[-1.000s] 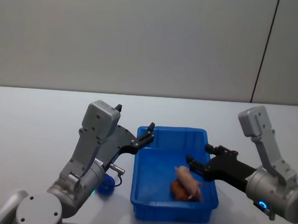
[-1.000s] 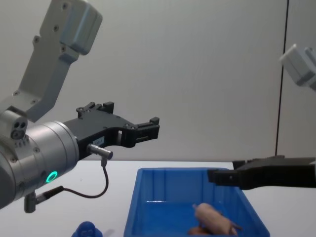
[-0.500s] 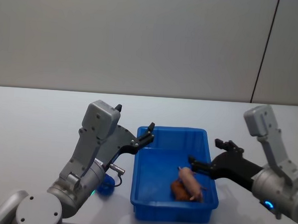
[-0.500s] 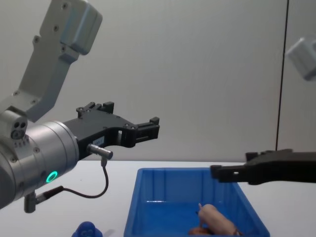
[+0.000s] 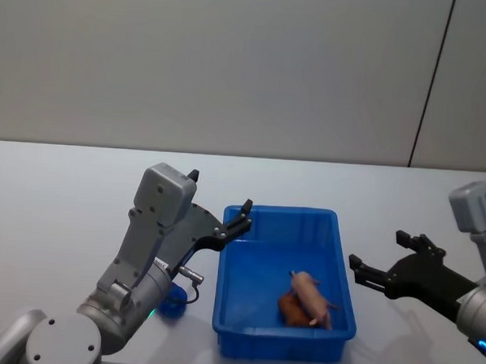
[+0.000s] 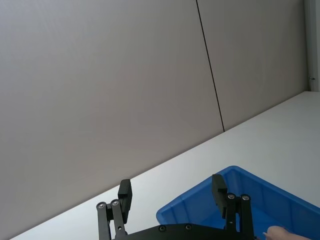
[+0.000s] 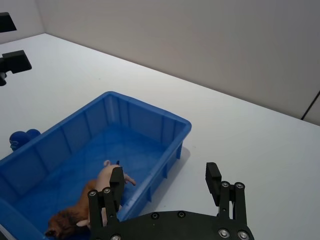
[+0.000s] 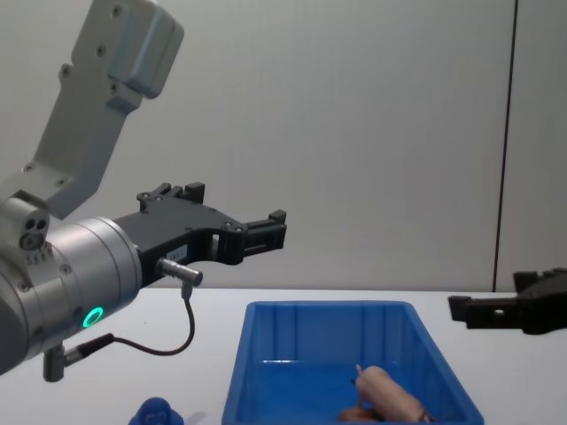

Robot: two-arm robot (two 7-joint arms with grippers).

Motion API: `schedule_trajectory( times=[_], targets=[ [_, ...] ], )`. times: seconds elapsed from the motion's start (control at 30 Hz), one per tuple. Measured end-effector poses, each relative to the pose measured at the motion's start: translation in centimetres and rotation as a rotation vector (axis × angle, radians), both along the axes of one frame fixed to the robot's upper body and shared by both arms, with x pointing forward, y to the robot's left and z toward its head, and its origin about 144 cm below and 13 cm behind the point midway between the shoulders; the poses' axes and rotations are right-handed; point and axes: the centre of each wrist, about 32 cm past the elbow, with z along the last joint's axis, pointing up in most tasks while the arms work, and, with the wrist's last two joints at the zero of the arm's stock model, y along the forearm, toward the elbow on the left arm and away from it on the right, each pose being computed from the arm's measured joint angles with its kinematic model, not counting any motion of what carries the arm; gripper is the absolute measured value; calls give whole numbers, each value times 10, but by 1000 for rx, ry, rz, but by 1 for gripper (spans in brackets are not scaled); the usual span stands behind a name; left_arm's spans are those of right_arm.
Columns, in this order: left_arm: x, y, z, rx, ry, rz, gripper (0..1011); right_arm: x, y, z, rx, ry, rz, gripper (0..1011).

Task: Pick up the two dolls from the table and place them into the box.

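Note:
The pale-pink pig doll point(image 5: 306, 293) lies inside the blue box point(image 5: 282, 210), resting on a brown toy point(image 5: 292, 310). The dark-blue doll point(image 5: 170, 302) sits on the white table point(image 5: 63, 197) left of the box, partly hidden by my left arm. My left gripper point(image 5: 243, 215) hangs open and empty above the box's far left corner. Off to the right of the box, over the table, my right gripper point(image 5: 378, 250) is open and empty. The right wrist view shows the pig point(image 7: 107, 177) in the box point(image 7: 150, 107) and the dark-blue doll point(image 7: 20, 138) beyond it.
A grey wall stands behind the table. A black cable point(image 8: 182, 332) loops below my left wrist. Bare tabletop lies to the right of the box and behind it.
My right gripper has drawn back to the right, from over the box to beside it, still open. The pig stays in the box. The left arm has not moved.

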Motion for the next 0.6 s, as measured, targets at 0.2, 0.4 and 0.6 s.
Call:
schedule_trajectory(
  times=[0.2, 0.4, 0.6],
  targets=[
    [0, 1, 0, 19, 6, -1, 1003, -5, -7, 0, -4, 1, -15, 1001],
    [-3, 8, 1, 62, 33, 7, 1003, -8, -12, 0, -9, 2, -27, 1001],
    [-7, 19, -1, 98, 70, 32, 1003, -10, -15, 0, -11, 2, -32, 1001]
  ],
)
